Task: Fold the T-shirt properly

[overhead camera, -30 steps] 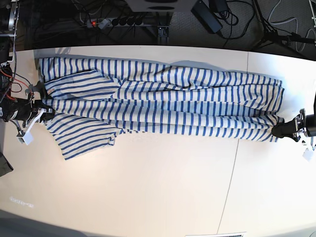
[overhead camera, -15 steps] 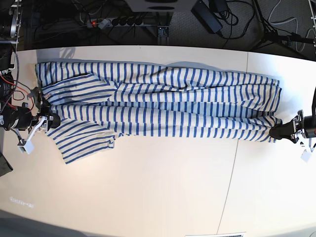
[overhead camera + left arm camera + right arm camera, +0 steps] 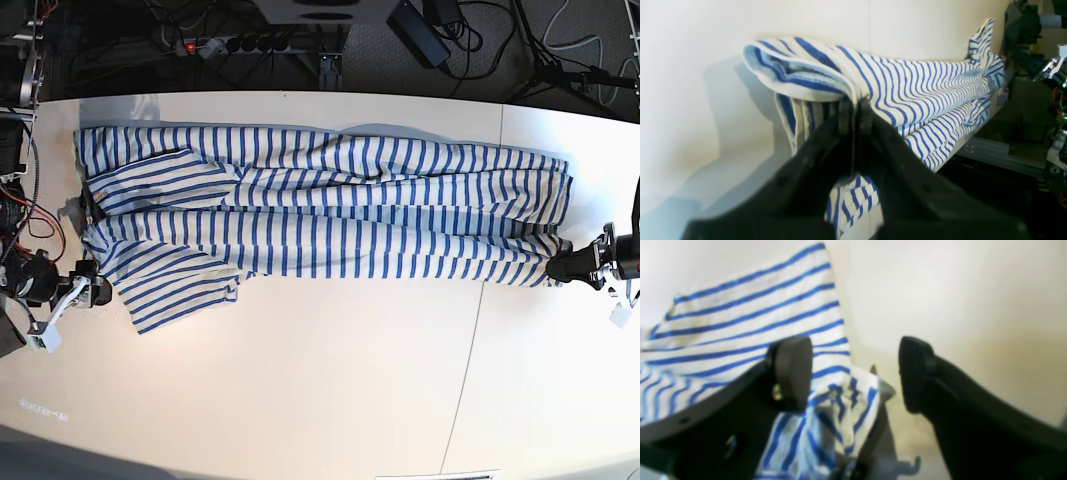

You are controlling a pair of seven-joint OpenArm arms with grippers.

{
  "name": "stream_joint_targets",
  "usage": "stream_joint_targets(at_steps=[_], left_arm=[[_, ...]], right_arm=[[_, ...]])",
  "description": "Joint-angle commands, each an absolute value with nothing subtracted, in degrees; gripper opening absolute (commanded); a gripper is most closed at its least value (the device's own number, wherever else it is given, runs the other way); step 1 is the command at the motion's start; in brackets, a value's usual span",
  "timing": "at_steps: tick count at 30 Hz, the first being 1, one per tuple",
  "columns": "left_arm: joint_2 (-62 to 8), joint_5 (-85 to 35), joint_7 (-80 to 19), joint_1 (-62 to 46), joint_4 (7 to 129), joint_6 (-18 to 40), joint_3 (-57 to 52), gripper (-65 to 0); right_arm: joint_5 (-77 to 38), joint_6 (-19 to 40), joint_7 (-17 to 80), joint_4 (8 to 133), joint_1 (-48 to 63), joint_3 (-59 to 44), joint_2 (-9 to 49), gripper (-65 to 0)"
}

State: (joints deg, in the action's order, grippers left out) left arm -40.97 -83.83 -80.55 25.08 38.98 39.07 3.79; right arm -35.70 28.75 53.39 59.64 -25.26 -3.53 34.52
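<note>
**Striped shirt stretched across my table, one corner pinched, the other let go**

From the base view I see the soft cream T-shirt with thin blue stripes [image 3: 320,215] lying lengthwise along the far half of the white tabletop [image 3: 330,390], reaching almost from one end to the other. It is folded over on itself into a long band, with a sleeve flap [image 3: 180,290] sticking out toward the near side at the base view's left end.

My left gripper [image 3: 558,268], the black one at the base view's right end, has its jaws pressed together on a corner of the cloth. On the left wrist camera the two black fingers [image 3: 843,113] meet with a fold of striped fabric [image 3: 900,93] squeezed between them, and the shirt's edge loops over just above the tips. From there the cloth runs away along the table toward the other arm.

My right gripper [image 3: 855,373] sits at the base view's left end, beside the sleeve flap. Its jaws stand wide apart. One black pad [image 3: 793,370] lies against the striped cloth [image 3: 750,323], the other [image 3: 913,373] over bare table, and nothing is held between them. This wrist view is blurred, so I cannot tell whether the pad presses on the cloth or only overlaps it.
</note>
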Motion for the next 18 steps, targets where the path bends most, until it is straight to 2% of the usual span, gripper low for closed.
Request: stream_joint_targets(at_steps=[1,11,17,18], left_arm=[[-42.5,-85.0,-80.0,26.5,39.7,40.0,3.4,-65.0],[-42.5,-85.0,-80.0,26.5,39.7,40.0,3.4,-65.0],[-42.6,-85.0,-80.0,26.7,39.7,40.0,3.4,-65.0],[-42.5,-85.0,-80.0,26.7,39.7,40.0,3.4,-65.0]], right_arm=[[-35.6,32.9,52.0,58.8,-26.7,-4.1,34.9,-24.1],[-32.9,32.8,49.5,41.8,-34.1,-4.1,26.0,-24.1],[-29.8,32.9,50.2,40.8,-34.7,-4.0,21.3,-24.6],[-29.1,32.9,50.6,40.8,-34.7,-4.0,20.7,-26.7]])
